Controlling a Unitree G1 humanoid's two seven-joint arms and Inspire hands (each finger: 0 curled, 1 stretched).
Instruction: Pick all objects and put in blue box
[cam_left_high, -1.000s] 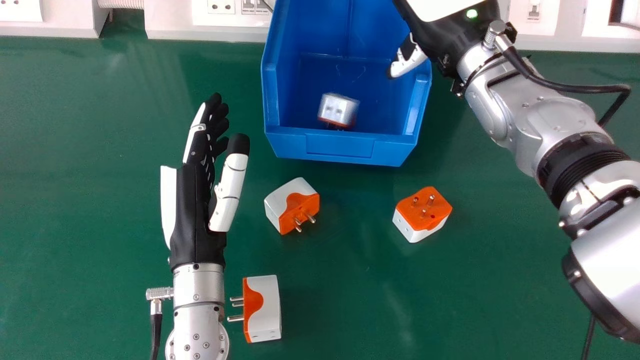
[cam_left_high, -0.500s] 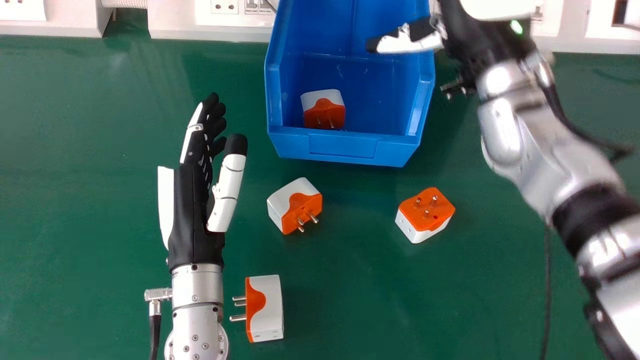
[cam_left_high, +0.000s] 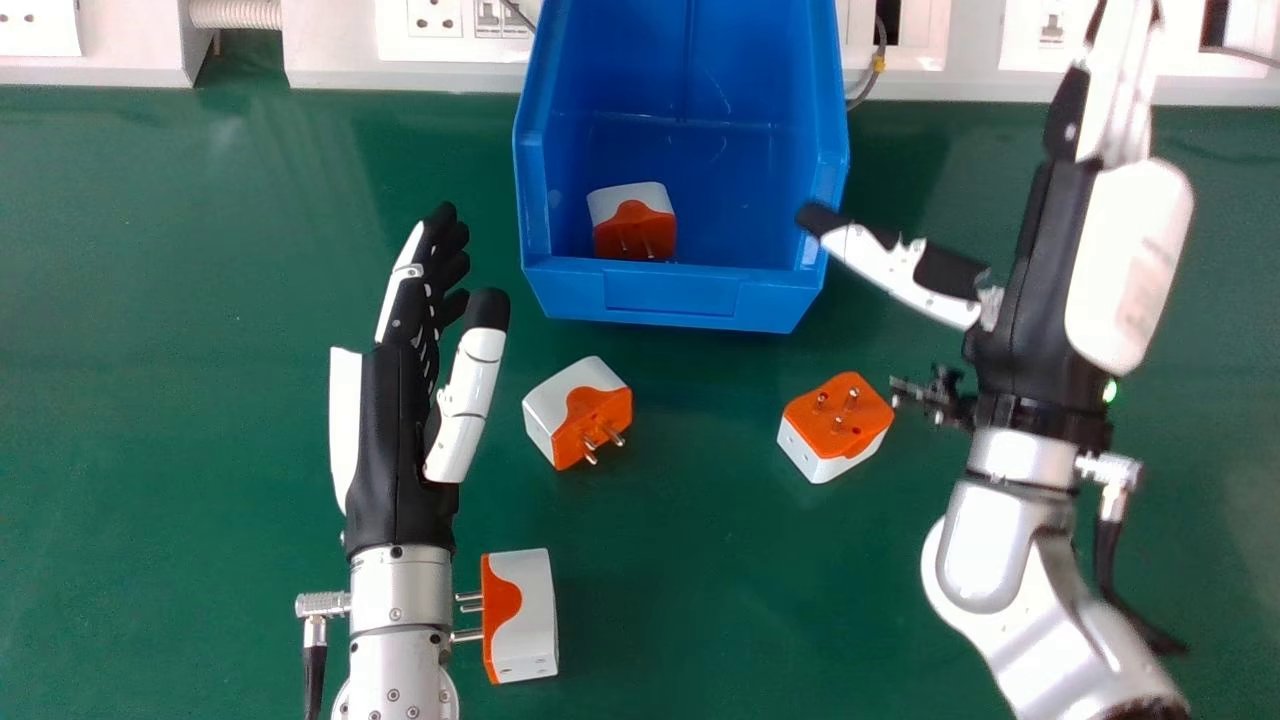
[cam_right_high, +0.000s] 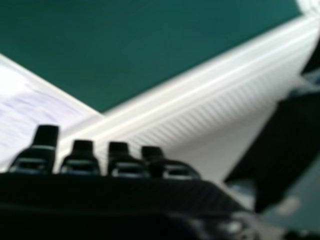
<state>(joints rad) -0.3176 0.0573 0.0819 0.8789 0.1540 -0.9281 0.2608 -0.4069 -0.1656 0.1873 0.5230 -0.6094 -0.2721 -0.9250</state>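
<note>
In the head view my right hand (cam_left_high: 1040, 270) is open and holds nothing, to the right of the blue box (cam_left_high: 670, 292), its thumb pointing at the box's right wall. The right hand (cam_right_high: 125, 197) also shows in the right hand view. My left hand (cam_left_high: 400, 420) stays open at the left. One orange and white adapter (cam_left_high: 634, 222) lies inside the box. On the table are a second adapter (cam_left_high: 578, 412) before the box, a third (cam_left_high: 836, 427) between box and right arm, and a fourth (cam_left_high: 520, 616) beside the left wrist, pins toward it.
The green table (cam_left_high: 180, 400) extends around the adapters and box. White wall trunking with sockets (cam_left_high: 450, 30) runs along its back edge, behind the box. A cable (cam_left_high: 872, 70) hangs at the trunking just right of the box.
The adapter falling in the box has come to rest. My right hand has swung back from over the box to its right side, and its arm has moved along. The left hand has barely shifted.
</note>
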